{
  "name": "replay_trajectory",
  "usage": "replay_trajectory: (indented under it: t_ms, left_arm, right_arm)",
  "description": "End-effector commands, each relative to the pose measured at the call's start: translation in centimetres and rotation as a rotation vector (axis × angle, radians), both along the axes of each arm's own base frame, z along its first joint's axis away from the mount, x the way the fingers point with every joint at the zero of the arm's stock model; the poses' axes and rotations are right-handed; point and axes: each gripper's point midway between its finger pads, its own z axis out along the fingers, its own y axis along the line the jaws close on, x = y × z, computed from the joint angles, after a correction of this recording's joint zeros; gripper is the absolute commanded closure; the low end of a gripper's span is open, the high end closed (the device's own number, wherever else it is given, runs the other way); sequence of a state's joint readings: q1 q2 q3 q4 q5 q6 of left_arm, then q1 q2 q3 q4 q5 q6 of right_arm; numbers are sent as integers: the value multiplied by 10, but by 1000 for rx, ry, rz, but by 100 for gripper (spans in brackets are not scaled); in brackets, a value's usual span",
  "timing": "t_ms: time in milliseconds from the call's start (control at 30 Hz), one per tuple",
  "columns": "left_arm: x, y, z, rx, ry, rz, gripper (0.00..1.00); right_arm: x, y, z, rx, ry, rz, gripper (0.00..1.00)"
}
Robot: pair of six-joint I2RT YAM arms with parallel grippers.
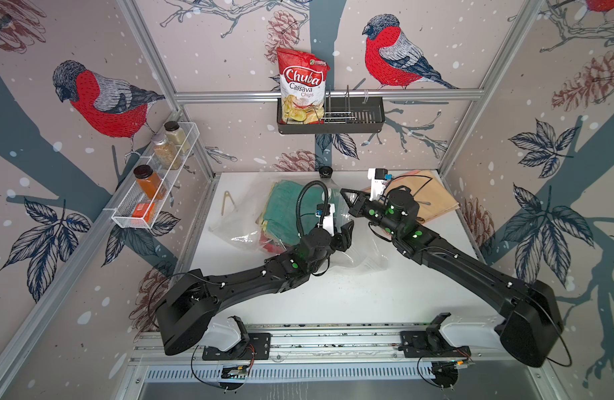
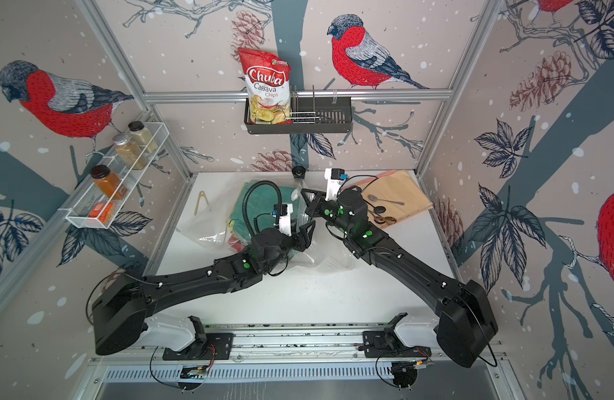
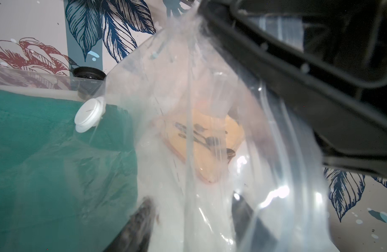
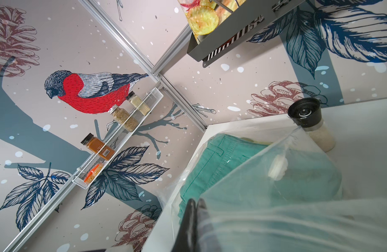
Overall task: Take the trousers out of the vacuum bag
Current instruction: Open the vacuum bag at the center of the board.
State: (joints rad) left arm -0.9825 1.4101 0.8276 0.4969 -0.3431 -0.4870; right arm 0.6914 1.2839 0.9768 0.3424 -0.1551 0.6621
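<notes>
Currently the vacuum bag (image 1: 229, 225) lies at the far centre of the counter (image 1: 333, 301). The folded trousers (image 1: 284, 211) sit inside it, teal pair uppermost. The right tool (image 4: 195, 206) is pressed together, pinching a raised fold of bag film. The left tool (image 3: 192, 198) stands spread, with film between its fingers (image 3: 142, 220).

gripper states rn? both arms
left gripper: open, vacuum bag film between its jaws.
right gripper: shut on the vacuum bag.
</notes>
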Motion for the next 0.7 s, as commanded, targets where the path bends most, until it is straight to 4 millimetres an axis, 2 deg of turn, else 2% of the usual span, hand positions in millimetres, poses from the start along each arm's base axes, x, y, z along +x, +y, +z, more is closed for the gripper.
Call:
replay_trajectory:
  t_ms: [0,200,367,400,500,567,667]
  left_arm:
    - [4,0,26,-45,-68,13,62]
    - [-7,21,37,-25,-72,25,98]
    - [-17,38,34,36,-49,27,100]
    - [-19,42,34,42,-47,23,100]
    - [-23,50,28,69,-37,16,100]
    - [-21,55,24,92,-28,15,100]
    - [-15,65,21,94,-4,12,100]
  right_arm:
    - [-5,-2,26,65,-61,6,100]
    - [-6,0,18,31,-43,19,100]
    - [-4,2,-2,-30,-7,22,99]
    - [-4,2,-7,-46,2,24,93]
    - [-7,1,-23,-112,24,31,50]
    - [-10,-5,-31,-164,31,16,43]
    - [-18,-20,-32,-221,37,-29,41]
